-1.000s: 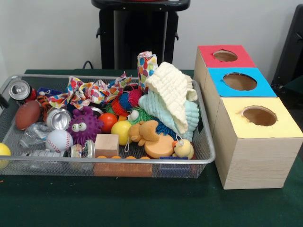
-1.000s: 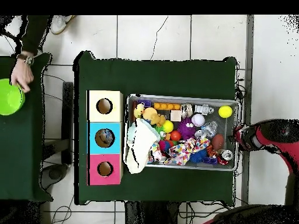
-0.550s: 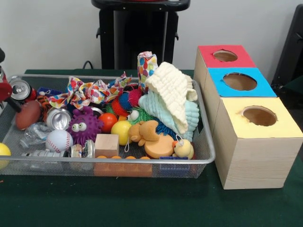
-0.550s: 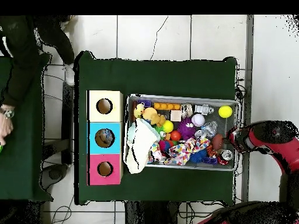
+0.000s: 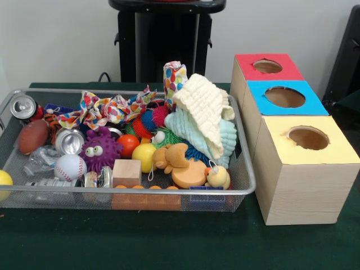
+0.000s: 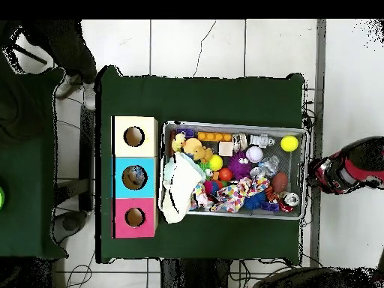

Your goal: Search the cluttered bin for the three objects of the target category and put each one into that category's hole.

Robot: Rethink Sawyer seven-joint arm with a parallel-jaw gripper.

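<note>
The wire mesh bin (image 5: pixel 243 169) is sitting on the green bench (image 5: pixel 169 247), and the row of three wooden boxes is standing just beside its short edge, probably so that the arm is needing only a short way from bin to hole. The boxes are touching each other: the one with the yellow top (image 5: pixel 306 169), the one with the blue top (image 5: pixel 284 97) and the one with the red top (image 5: pixel 267 66), each having one round hole.

The red and black arm (image 6: pixel 346 169) is hanging outside the bin, off the bench's edge at the bin's far short side from the boxes. Its tool is not clearly showing, so I cannot tell if it is wide or narrow, and it is holding nothing that I can see.

The task is not naming the category, so I cannot say which things are wanted; many candidates are lying in the bin. I am counting two crushed silver cans (image 5: pixel 23 106), one brown toy football (image 5: pixel 32 136), one white baseball (image 5: pixel 70 166), one purple spiky ball with eyes (image 5: pixel 99 148), one plain wooden cube (image 5: pixel 126 171) and two folded cloths (image 5: pixel 205 115), cream on pale blue, piled at the box end. A spotted fabric bow (image 5: pixel 104 109) is lying along the far rim.

Something is already lying in the blue-topped box.
</note>
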